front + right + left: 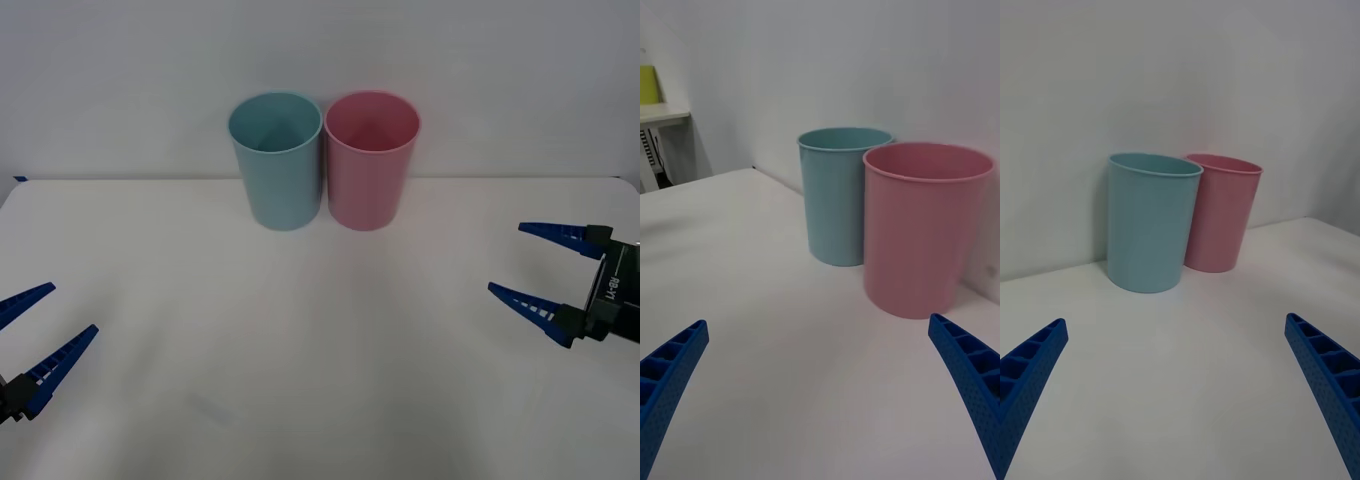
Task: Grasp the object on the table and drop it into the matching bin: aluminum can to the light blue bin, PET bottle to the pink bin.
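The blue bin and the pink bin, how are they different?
The blue bin is light teal; the pink bin is pink. The blue bin stands on the robot's left, the pink bin on its right. Both are upright, open-topped, the same shape and size, side by side.

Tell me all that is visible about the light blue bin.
The light blue bin is a tall cup-shaped container, apparently smooth plastic, tapering downward, with a thin round rim. It stands upright and open-topped at the far middle of the white table, near the wall. The pink bin stands close on its right, rims touching or nearly so. As far as its inside shows, nothing is in it. Neither gripper touches it.
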### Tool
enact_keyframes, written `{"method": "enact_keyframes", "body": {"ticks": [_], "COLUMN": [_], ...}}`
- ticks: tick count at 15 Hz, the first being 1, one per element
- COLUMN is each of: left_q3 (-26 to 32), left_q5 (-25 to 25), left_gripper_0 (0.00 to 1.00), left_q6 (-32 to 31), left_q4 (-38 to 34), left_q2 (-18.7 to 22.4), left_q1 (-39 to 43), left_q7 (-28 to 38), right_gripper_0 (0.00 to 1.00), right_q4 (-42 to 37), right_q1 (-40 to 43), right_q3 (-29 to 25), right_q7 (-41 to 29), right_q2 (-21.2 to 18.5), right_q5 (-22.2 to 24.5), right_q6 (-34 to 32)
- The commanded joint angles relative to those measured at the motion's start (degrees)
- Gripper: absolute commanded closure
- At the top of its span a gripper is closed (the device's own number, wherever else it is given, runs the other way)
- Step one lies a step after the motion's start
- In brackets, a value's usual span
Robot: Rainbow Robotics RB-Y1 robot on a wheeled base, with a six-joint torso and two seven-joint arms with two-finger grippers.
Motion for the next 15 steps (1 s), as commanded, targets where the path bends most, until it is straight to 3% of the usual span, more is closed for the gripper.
{"method": "enact_keyframes", "body": {"ticks": [1,15], "left_q3": [0.0,0.0], "left_q5": [0.0,0.0], "left_gripper_0": [0.00,0.00], "left_q6": [0.0,0.0], "left_q4": [0.0,0.0], "left_q2": [0.0,0.0], "left_q1": [0.0,0.0], "left_q7": [0.0,0.0], "right_gripper_0": [0.00,0.00], "right_q4": [-1.7,-9.5], "right_q1": [4.5,20.2], "right_q3": [-4.1,-13.0], "right_q7": [-0.6,-3.1], "right_q2": [2.1,8.7], "right_q5": [0.1,-0.3], "right_q6": [-1.4,-1.9]}}
